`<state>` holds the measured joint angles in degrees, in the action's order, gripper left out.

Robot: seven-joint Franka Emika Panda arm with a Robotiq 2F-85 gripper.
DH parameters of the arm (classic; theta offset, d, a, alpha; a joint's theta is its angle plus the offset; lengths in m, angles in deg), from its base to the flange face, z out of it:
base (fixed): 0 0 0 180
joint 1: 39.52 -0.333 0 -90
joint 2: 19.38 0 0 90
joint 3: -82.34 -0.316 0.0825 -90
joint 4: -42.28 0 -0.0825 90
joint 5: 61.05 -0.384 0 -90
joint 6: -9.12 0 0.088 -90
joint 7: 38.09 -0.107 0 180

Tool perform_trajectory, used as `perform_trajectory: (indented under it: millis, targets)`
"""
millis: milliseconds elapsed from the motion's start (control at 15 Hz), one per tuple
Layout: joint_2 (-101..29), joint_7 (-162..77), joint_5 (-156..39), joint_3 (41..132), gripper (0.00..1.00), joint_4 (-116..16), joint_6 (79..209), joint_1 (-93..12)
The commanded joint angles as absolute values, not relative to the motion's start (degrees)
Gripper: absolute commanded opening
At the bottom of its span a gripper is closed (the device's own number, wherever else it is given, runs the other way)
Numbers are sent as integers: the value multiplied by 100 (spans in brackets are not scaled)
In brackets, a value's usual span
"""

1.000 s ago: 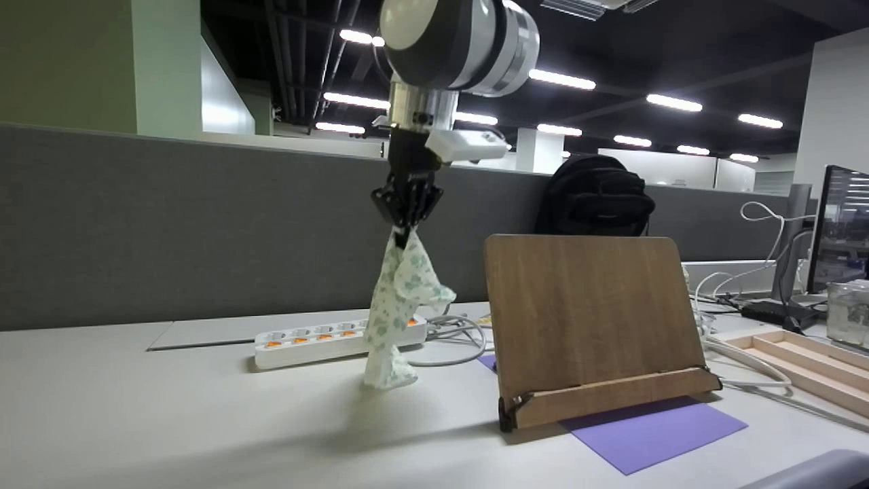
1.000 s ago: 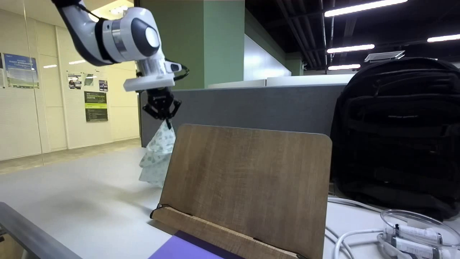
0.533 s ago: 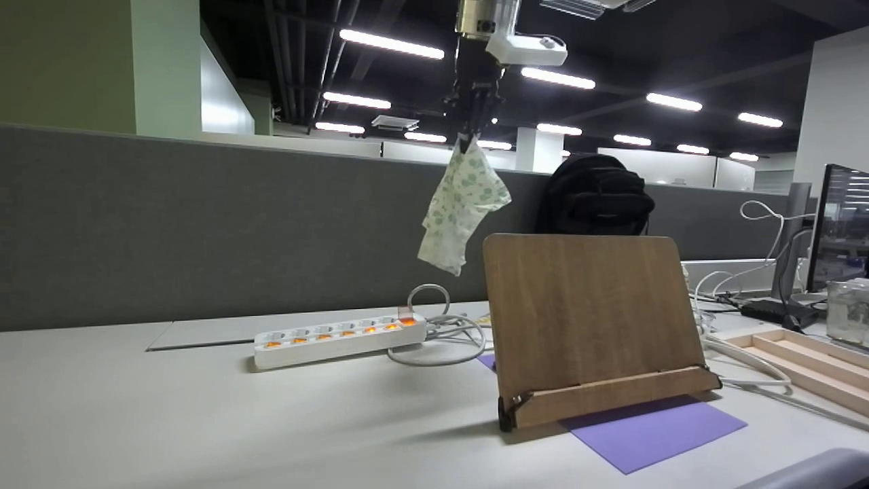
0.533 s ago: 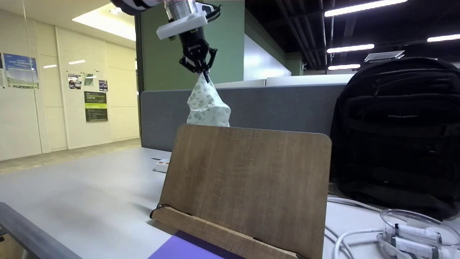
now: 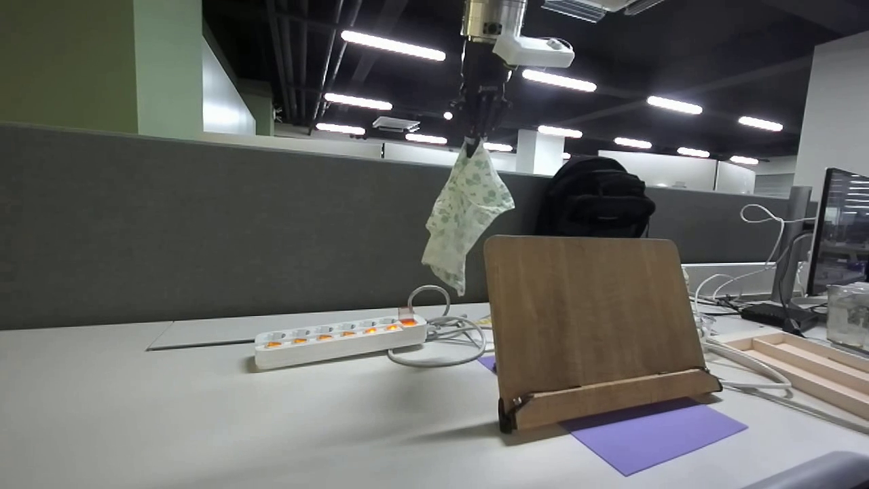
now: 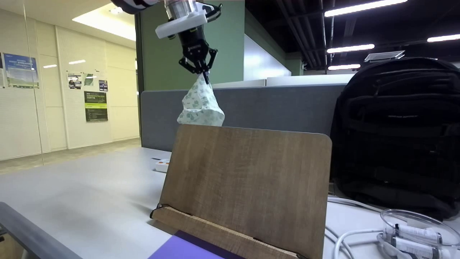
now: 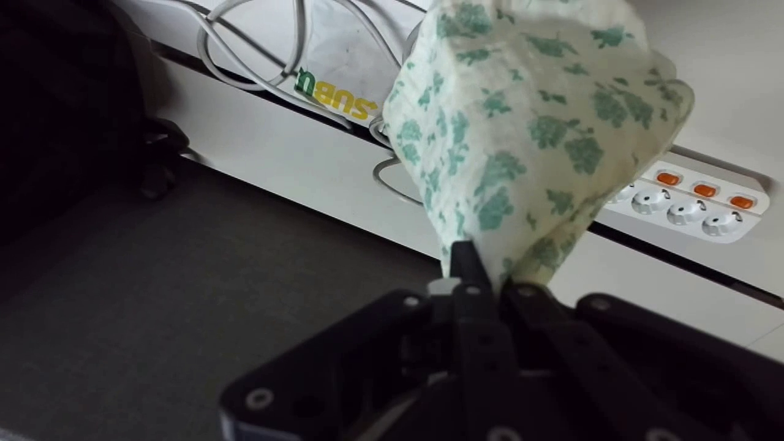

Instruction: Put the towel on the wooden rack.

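1. Right up front there's a purple sheet, part of it under the wooden book rack and the rest poking out past its front ledge.
2. The rack itself stands on a white desk, board leaning back.
3. A pale wooden tray lies near the rack, off to its right in an exterior view.
4. In an exterior view the towel (white, green floral print) dangles in midair, its bottom end hidden behind the rack's top edge. It's not touching the rack.
5. The Robotiq gripper is up higher than the rack, jaws clenched on the bunched-up top of that towel.
6. A white power strip with orange switches is on the desk, left of the rack in an exterior view.
7. A black backpack pokes up behind the rack.
8. Way back past the rack: the grey partition.
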<state>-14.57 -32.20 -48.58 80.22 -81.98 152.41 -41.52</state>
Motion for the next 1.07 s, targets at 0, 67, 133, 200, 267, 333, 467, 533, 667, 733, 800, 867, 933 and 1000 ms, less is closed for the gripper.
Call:
perform_trajectory:
  millis: [0,67,133,200,267,333,467,533,667,733,800,867,933,1000]
  targets:
    - [-1092,-3046,-4822,8132,0,-8363,15170,-4040]
    - [-986,-2997,-4780,8181,0,-8407,15137,-3984]
    - [-899,-2942,-4766,8224,0,-8439,15103,-3932]
    - [-792,-2867,-4750,8283,0,-8486,15045,-3868]
    - [-696,-2809,-4727,8332,0,-8527,14994,-3809]
    - [-588,-2755,-4709,8383,0,-8593,14921,-3748]
    - [-390,-2665,-4658,8467,0,-8702,14743,-3645]
    - [-298,-2627,-4635,8497,0,-8755,14654,-3607]
    - [-107,-2474,-4661,8559,0,-8847,14394,-3567]
    - [-4,-2402,-4634,8582,0,-8907,14256,-3546]
    - [86,-2349,-4629,8602,0,-8950,14098,-3534]
    - [206,-2275,-4613,8621,0,-9025,13894,-3519]
    - [317,-2232,-4571,8639,0,-9107,13743,-3501]
    - [431,-2203,-4501,8656,0,-9215,13626,-3480]
